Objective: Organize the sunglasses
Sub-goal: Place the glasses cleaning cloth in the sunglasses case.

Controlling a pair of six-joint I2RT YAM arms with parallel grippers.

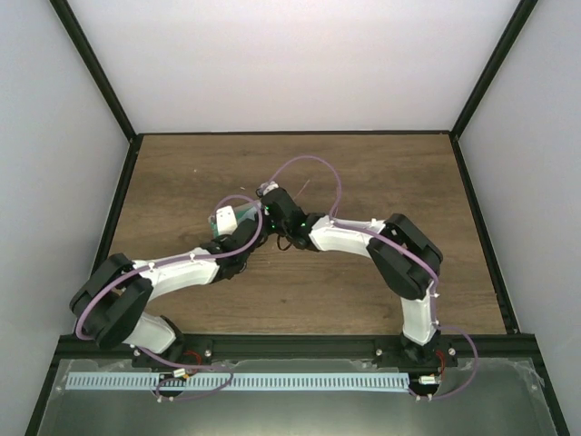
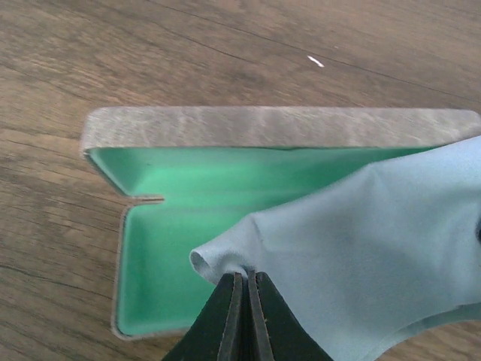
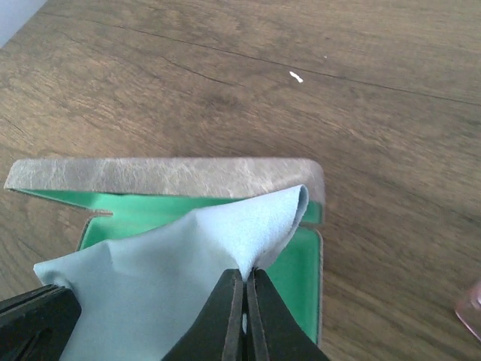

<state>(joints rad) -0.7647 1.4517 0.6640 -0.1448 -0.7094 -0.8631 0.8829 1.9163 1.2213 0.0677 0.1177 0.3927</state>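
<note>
The grey case (image 2: 278, 126) lies open on the table, its green lining (image 2: 180, 188) showing. A light blue cloth (image 2: 376, 233) hangs over the open case, held up by both grippers. My left gripper (image 2: 246, 277) is shut on the cloth's left corner. My right gripper (image 3: 246, 274) is shut on the right corner of the cloth (image 3: 150, 278), above the case (image 3: 165, 176). A pink edge of the sunglasses (image 3: 471, 308) shows at the right border of the right wrist view. In the top view both grippers, left (image 1: 243, 238) and right (image 1: 277, 211), meet at mid-table and hide the case.
The wooden table (image 1: 363, 173) is walled by white panels with black frame posts. A small white speck (image 3: 296, 76) lies beyond the case. The left gripper's fingers (image 3: 30, 316) show at the bottom left of the right wrist view.
</note>
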